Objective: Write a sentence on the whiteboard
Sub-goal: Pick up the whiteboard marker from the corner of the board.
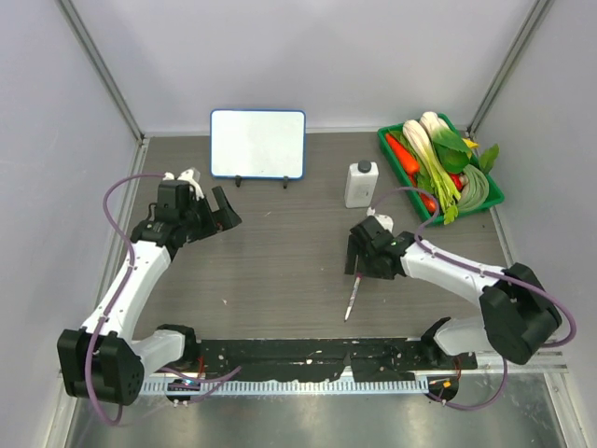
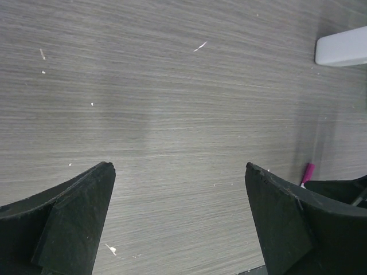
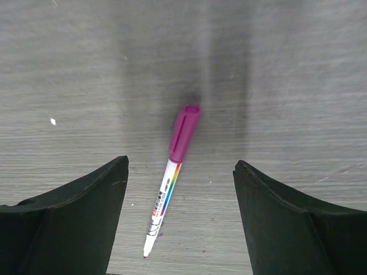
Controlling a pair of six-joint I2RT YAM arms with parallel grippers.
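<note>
whiteboard [image 1: 257,143] upright, right pincer [image 3: 180,165] over marker [image 1: 352,299]

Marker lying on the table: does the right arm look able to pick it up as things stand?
Probably yes. The right gripper hangs directly above the marker with its jaws wide open. In the wrist view the marker lies flat between them, and nothing rests on or against it.

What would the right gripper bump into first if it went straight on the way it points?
Probably the pink marker, lying on the table right between the right gripper's open jaws; depth is hard to judge.
</note>
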